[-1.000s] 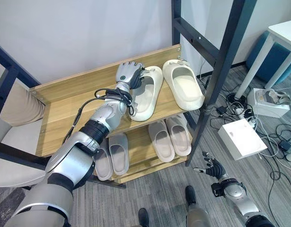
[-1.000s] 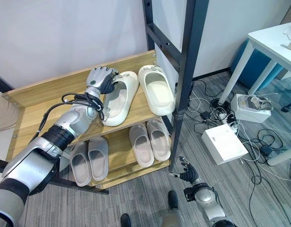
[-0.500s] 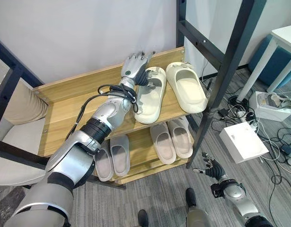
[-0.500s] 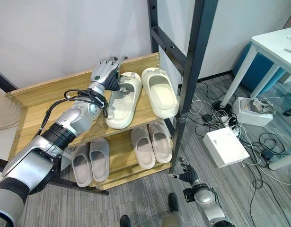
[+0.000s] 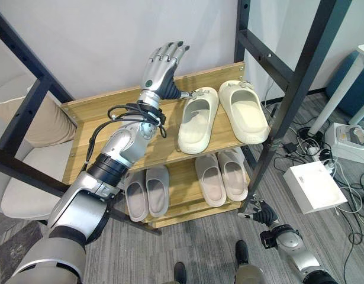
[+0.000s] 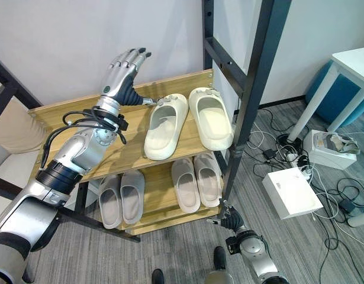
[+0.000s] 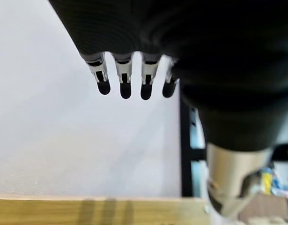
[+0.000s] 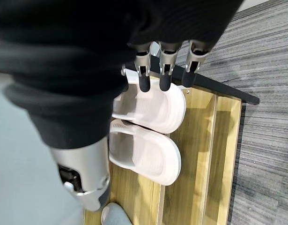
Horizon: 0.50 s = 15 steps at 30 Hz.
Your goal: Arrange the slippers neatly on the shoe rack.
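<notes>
A pair of cream slippers lies on the top shelf of the wooden shoe rack [image 5: 99, 148]. The left slipper [image 5: 197, 118] is angled slightly, and the right slipper [image 5: 245, 111] lies beside it near the shelf's right end. My left hand [image 5: 161, 68] is raised above the shelf's back edge, left of the slippers, open with straight fingers and holding nothing. On the lower shelf rest a grey pair [image 5: 146, 190] and a beige pair [image 5: 222, 176]. My right hand [image 5: 261, 213] hangs low by the rack's front right foot, open, with the beige pair [image 8: 153, 108] just past its fingers.
A dark metal frame post [image 5: 288, 100] slants down past the rack's right side. On the floor to the right lie a white box [image 5: 316, 186], a white device [image 5: 353, 137] and tangled cables. A beige cushion [image 5: 28, 118] sits left of the rack.
My left hand has let go of the left cream slipper's toe end and risen up and to the left, its fingers now straight. The view itself has also shifted.
</notes>
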Motion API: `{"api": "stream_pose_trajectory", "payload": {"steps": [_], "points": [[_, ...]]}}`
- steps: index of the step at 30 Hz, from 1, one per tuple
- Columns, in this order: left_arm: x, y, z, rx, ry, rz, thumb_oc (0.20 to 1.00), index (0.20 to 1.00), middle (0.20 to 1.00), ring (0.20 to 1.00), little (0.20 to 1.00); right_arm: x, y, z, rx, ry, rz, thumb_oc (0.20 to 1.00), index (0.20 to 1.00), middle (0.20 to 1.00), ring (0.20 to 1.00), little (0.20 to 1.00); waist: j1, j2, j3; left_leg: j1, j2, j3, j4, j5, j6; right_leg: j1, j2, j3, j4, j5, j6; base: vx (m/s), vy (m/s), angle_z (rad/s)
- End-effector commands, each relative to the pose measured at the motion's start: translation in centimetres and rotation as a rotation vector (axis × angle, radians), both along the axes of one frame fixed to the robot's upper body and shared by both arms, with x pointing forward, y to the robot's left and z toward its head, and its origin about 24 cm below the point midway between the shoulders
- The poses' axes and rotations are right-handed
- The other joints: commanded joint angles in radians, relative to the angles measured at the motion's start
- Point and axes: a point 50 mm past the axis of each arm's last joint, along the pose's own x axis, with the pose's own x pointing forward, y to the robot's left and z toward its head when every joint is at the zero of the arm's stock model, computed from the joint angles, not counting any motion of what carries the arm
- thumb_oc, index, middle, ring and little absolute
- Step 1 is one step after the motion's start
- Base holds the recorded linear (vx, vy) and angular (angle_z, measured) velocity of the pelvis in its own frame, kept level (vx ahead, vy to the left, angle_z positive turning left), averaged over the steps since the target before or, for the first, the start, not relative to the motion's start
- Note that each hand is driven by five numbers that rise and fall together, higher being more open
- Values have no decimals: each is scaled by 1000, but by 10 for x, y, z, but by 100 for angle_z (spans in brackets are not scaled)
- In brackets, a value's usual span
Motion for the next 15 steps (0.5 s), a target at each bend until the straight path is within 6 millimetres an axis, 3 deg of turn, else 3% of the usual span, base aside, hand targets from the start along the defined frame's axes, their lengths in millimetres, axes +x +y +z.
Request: {"api": "stream_pose_trajectory", "payload": {"steps": [1,4,5,6,15], "points": [[-11,26,13,-293,-41,-105,1000,1000,1000,1000,1000,10,11,13,50,-82,12,1000,1000,1000,1000,1000,37,-41,9,44,-25,-31,-7,-49,2,107,-11,-41,2,-159,45,-25,8,-3],[-13,18,-34,-687,223,-324,1000,1000,1000,1000,1000,6,12,7,55,-48,5,1000,1000,1000,1000,1000,42,-41,8,44,-24,-34,-7,-42,0,112,-11,-47,2,-155,43,-16,13,5],[-13,18,-34,-688,224,-325,1000,1000,1000,1000,1000,6,12,7,54,-47,5,1000,1000,1000,1000,1000,42,-40,7,44,-24,-35,-7,-42,0,112,-11,-48,2,-155,43,-23,22,15],[-12,13,-53,-875,323,-395,1000,1000,1000,1000,1000,5,13,6,57,-42,10,1000,1000,1000,1000,1000,41,-41,8,42,-23,-38,-7,-39,-1,113,-12,-52,2,-154,43,-9,10,13],[-12,2,-89,-1137,532,-470,1000,1000,1000,1000,1000,5,13,6,50,-33,28,1000,1000,1000,1000,1000,37,-44,5,38,-24,-37,-7,-36,1,110,-14,-54,2,-151,45,-5,5,5]]}}
